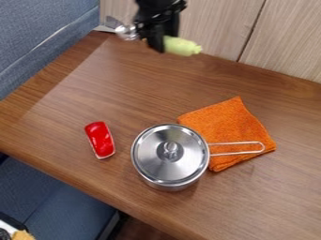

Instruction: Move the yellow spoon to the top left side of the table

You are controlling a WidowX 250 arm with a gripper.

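The gripper (159, 43) hangs over the table's upper left part, near the back edge, shut on the yellow spoon (182, 46). The spoon's pale yellow-green handle sticks out to the right of the gripper, and its shiny metal end points left toward the table's top left corner. Black fingers hide the middle of the spoon. It appears held above the brown wooden table (125, 84).
A lidded metal pot (150, 161) stands at the lower centre, its wire handle over a folded orange cloth (229, 123). Left of the pot lies a red object (100, 139). Wooden panelling (216, 23) borders the back, and blue seating (37, 37) the left.
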